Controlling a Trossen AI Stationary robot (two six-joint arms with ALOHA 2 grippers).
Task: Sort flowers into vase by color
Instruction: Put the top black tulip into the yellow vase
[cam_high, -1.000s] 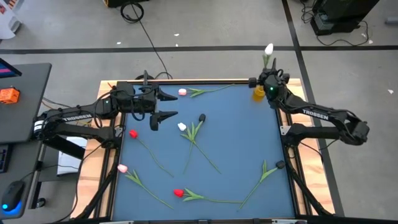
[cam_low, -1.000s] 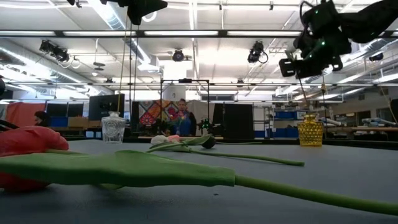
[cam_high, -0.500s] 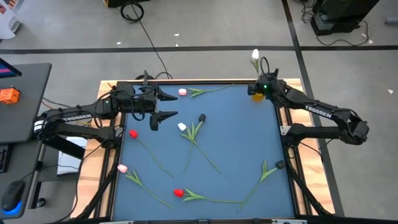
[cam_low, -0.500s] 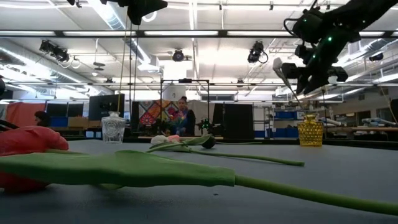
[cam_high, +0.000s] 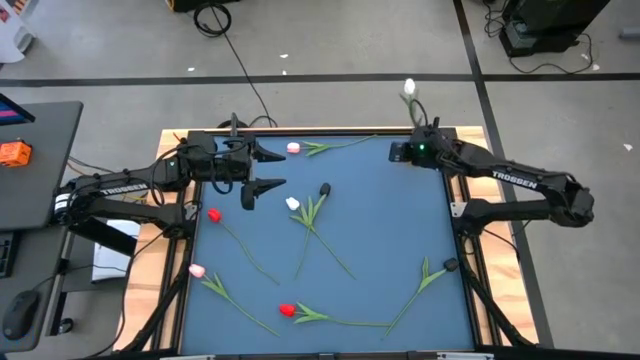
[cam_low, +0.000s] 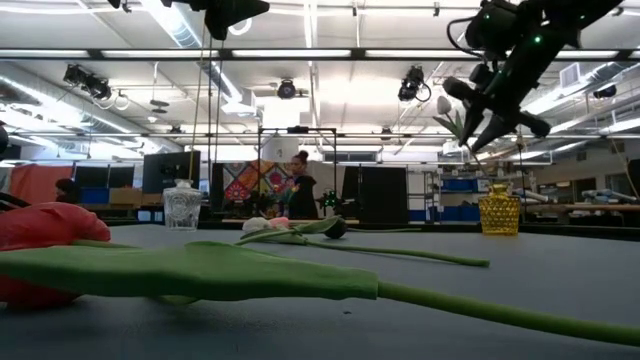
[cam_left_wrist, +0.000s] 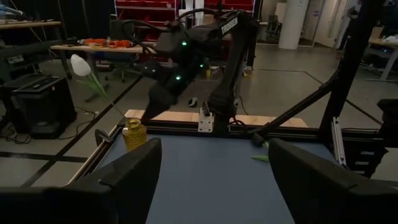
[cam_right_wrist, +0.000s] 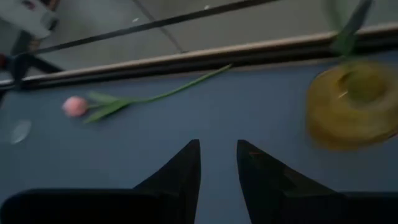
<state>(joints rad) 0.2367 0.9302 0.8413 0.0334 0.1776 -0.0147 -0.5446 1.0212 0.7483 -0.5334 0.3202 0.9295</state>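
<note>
A white tulip (cam_left_wrist: 79, 64) stands with its stem in the small yellow vase (cam_left_wrist: 135, 132) at the table's far right corner, leaning out over the far edge. My right gripper (cam_right_wrist: 217, 146) hovers beside the vase (cam_right_wrist: 351, 102), tipped down, open, with nothing between its fingers. My left gripper (cam_high: 268, 170) waits open and level above the table's far left. Loose tulips lie flat on the blue mat: pink (cam_high: 293, 148), black (cam_high: 325, 188), white (cam_high: 292, 203), red (cam_high: 214, 214), pink (cam_high: 197, 270), red (cam_high: 287, 310) and black (cam_high: 451, 265).
A clear glass vase (cam_low: 182, 205) stands on the left of the low view. The mat is bordered by a wooden frame (cam_high: 330, 130) with black rails. A person (cam_low: 300, 185) moves in the room beyond the table.
My right gripper has let go of the white tulip, moved toward the table's left away from the yellow vase, rolled and tipped downward. The tulip's head has swung left and it now stands in the vase on its own.
</note>
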